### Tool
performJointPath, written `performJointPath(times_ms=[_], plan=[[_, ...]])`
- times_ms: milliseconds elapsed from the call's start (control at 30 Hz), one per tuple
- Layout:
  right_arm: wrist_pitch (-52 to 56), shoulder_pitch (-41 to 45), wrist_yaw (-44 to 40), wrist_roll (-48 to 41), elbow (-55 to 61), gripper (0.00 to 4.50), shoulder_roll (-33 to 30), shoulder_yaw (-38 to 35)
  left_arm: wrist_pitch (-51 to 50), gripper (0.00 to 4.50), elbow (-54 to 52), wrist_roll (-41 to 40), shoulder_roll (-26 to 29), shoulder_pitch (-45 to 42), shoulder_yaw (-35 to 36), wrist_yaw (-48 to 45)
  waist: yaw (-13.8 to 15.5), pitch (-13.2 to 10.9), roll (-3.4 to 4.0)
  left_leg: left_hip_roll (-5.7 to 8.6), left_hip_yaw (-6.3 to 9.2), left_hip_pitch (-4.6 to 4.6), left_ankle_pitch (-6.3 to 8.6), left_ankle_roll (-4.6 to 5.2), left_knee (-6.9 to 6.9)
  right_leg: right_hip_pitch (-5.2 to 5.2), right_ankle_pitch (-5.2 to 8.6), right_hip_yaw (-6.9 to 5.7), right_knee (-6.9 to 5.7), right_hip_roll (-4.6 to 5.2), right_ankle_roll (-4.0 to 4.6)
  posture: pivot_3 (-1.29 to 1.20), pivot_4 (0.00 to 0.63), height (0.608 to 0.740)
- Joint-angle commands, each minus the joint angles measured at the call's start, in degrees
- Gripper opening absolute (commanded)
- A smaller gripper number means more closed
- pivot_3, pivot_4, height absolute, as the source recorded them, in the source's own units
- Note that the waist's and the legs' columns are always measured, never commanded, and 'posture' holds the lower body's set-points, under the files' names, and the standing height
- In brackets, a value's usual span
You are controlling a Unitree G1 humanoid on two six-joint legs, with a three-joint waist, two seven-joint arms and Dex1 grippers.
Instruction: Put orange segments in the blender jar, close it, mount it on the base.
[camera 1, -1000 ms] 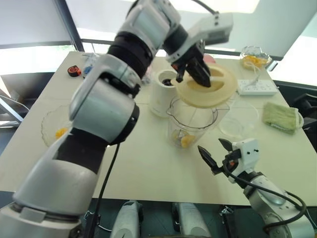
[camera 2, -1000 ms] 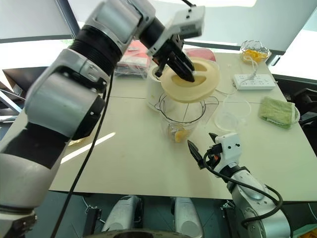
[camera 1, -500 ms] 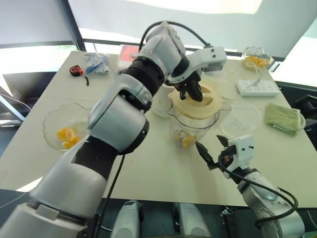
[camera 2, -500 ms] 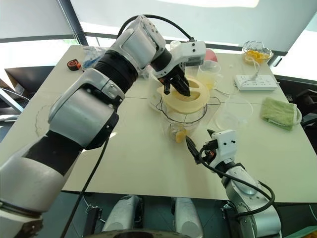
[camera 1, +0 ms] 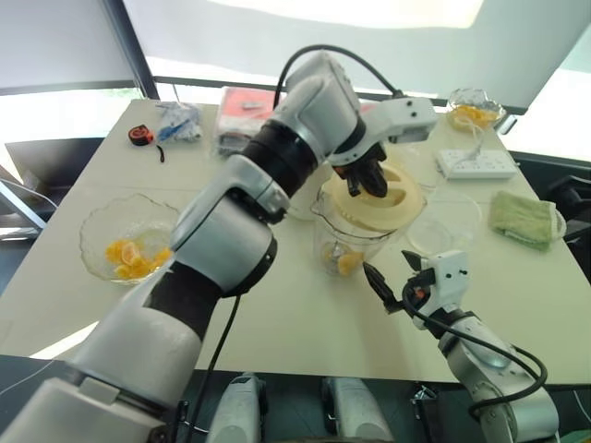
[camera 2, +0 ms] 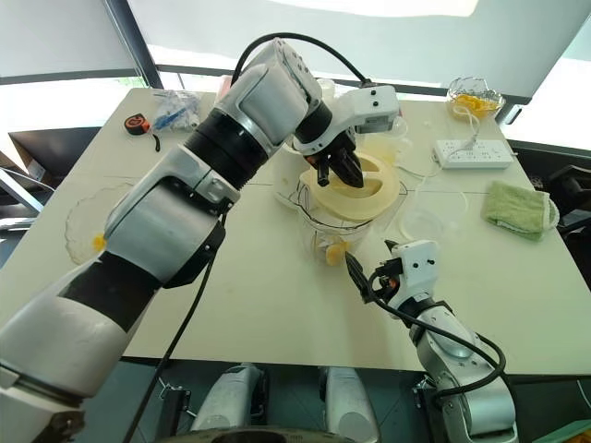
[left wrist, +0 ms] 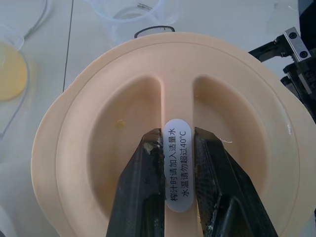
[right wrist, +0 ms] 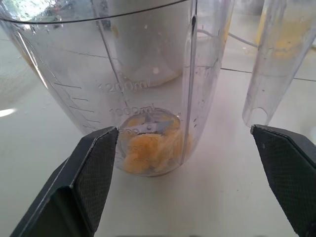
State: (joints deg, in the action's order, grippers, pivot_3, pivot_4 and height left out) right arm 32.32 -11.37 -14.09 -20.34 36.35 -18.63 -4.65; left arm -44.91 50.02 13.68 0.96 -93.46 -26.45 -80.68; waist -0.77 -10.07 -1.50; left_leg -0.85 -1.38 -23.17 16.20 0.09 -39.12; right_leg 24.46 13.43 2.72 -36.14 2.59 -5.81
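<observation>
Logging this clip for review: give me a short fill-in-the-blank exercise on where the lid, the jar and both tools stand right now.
1. The left tool is shut on the center ridge of the cream ____.
2. The lid sits at the mouth of the clear jar, which has orange ____ at its bottom.
3. The right tool is ____, with the jar seen between its fingers.
4. The jar stands on the ____, not on the white base.

Missing words: lid; segments; open; table

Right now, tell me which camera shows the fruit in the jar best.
The right wrist view: the orange segments lie close and plain around the blades, seen through the jar wall. Both eye views show them small, beneath the lid.
</observation>
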Motion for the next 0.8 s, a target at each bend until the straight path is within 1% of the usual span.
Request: performJointPath(times_ms=[33, 200, 367, 500, 633, 800], plan=[[-1.2, 0.4, 0.0, 0.2, 0.9, 4.50, 0.4, -0.3, -6.2, 0.24, -1.1, 1.3, -0.9, 4.4, -4.3, 1.0, 0.0, 0.3, -0.01, 0.00, 0.00, 0.04, 0.00, 0.00, 0.00, -0.04, 0.00, 0.00, 0.00, 0.00, 0.00, 0.00, 0.150, 0.740], [-1.4, 0.0, 0.1, 0.3, 1.0, 4.50, 0.5, -0.3, -11.8, 0.24, -7.1, 0.4, 0.4, 6.9, -5.8, 1.3, -0.1, 0.7, 0.03, -0.02, 0.04, 0.27, 0.01, 0.00, 0.00, -0.25, 0.01, 0.06, 0.02, 0.01, 0.01, 0.00, 0.150, 0.740], [-2.0, -0.6, -0.3, 0.3, 0.6, 4.50, 0.4, -0.6, -16.0, 0.24, -11.9, 0.2, 2.7, 8.8, -7.2, 2.7, -0.3, 0.7, 0.05, -0.09, 0.07, 0.78, 0.04, 0.03, 0.02, -0.74, 0.05, 0.07, 0.07, 0.01, 0.03, 0.00, 0.150, 0.740], [-2.4, 0.0, -0.6, 0.5, -0.4, 4.50, 0.5, -0.3, -17.8, 0.24, -13.8, -0.5, 4.2, 9.6, -7.4, 4.4, -0.5, 0.8, 0.08, -0.12, 0.09, 0.84, 0.04, 0.03, 0.02, -0.77, 0.09, 0.08, 0.08, 0.01, -0.05, 0.00, 0.150, 0.740], [-2.8, 0.9, -0.9, 0.9, -1.5, 4.50, 0.6, -0.1, -16.3, 0.24, -12.4, -0.8, 4.9, 10.3, -6.5, 7.7, -0.5, 0.8, 0.17, -0.13, 0.09, 0.85, 0.04, 0.03, 0.02, -0.77, 0.14, 0.08, 0.07, 0.00, -0.12, 0.00, 0.150, 0.740], [-3.3, 1.9, -1.4, 1.5, -2.8, 4.50, 0.5, 0.5, -12.3, 0.24, -6.2, -1.4, 4.2, 9.4, -3.3, 13.6, -0.4, 1.0, 0.14, -0.13, 0.10, 0.96, 0.04, 0.03, 0.01, -0.87, 0.15, 0.08, 0.09, 0.03, -0.15, 0.00, 0.150, 0.740]])
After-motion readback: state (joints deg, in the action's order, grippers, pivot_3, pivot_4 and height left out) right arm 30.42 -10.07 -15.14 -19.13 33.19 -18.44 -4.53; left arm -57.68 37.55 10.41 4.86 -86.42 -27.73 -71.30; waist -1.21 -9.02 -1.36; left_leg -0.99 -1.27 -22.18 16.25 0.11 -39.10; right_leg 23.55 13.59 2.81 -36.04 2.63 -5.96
